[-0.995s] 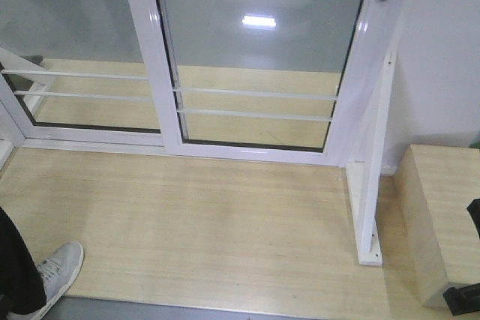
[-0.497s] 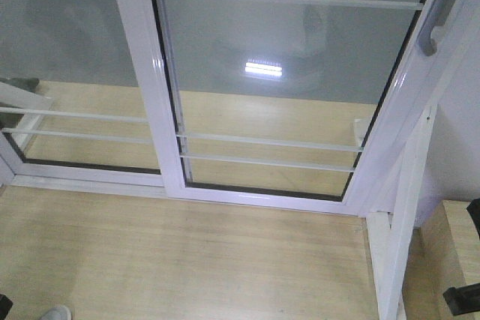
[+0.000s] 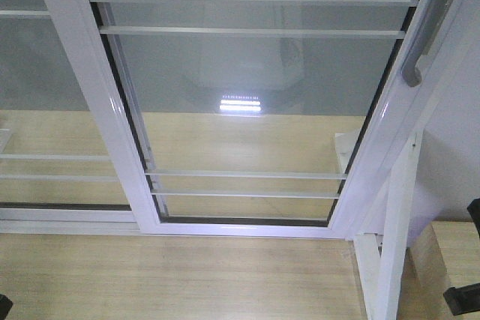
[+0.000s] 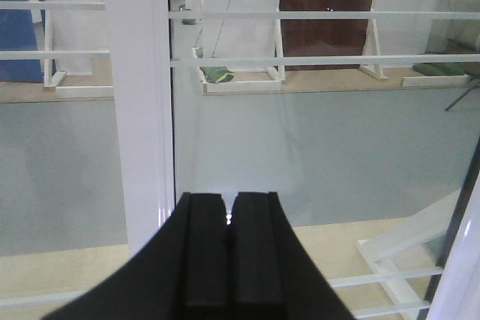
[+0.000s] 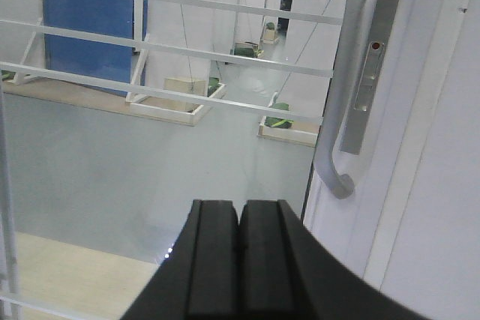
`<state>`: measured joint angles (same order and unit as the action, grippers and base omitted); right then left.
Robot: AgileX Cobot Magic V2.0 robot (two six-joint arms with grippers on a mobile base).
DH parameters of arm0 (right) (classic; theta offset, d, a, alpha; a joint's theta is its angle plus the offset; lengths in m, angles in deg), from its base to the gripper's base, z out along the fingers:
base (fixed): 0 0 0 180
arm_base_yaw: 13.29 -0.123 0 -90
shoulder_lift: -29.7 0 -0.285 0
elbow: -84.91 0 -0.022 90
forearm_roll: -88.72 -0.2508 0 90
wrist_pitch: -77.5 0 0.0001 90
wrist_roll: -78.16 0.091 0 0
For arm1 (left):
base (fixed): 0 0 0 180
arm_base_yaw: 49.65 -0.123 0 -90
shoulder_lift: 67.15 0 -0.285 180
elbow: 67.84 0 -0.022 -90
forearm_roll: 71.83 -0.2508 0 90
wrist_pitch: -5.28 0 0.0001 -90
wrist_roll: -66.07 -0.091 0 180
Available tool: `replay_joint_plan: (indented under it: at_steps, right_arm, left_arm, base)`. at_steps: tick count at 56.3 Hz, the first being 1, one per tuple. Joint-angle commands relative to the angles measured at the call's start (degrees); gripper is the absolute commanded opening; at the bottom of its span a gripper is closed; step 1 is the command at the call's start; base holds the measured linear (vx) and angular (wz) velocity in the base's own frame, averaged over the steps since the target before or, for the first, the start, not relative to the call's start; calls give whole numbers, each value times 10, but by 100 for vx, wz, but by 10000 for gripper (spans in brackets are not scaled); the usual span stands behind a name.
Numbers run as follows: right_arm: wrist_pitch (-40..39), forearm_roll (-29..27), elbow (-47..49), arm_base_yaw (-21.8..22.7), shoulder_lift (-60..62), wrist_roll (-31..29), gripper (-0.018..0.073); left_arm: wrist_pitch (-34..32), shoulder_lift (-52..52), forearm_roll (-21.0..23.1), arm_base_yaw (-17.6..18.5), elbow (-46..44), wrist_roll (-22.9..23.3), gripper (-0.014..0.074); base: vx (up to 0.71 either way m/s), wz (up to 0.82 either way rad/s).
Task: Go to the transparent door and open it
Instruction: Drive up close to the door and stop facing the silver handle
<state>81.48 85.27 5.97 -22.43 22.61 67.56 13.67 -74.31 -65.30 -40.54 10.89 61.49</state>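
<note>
Although the door (image 3: 255,95) stands close ahead, seemingly shut, handle (image 5: 334,110) at its right edge, I note left gripper (image 4: 227,219) and right gripper (image 5: 240,219) both clenched empty; grasp and pull remain to do.

The transparent door (image 3: 255,73): clear glass, glossy white frame; lock plate beside the handle seemingly brushed metal.

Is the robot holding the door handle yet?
No, nothing is held. The left gripper and the right gripper both have their jaws shut on nothing, and the handle hangs untouched beside the right one.
</note>
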Motion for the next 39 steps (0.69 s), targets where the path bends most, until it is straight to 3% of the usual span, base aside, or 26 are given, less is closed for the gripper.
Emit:
replay_joint_plan:
  at_steps: [1, 39]
  right_arm:
    - [-47, 4, -1, 1, 7, -6, -6]
    - [-46, 4, -1, 2, 5, -6, -6]
  left_arm:
    - [-51, 7, 2, 0, -12, 4, 3]
    - [-50, 7, 2, 0, -12, 4, 3]
  base:
    - [12, -9]
    - [1, -1]
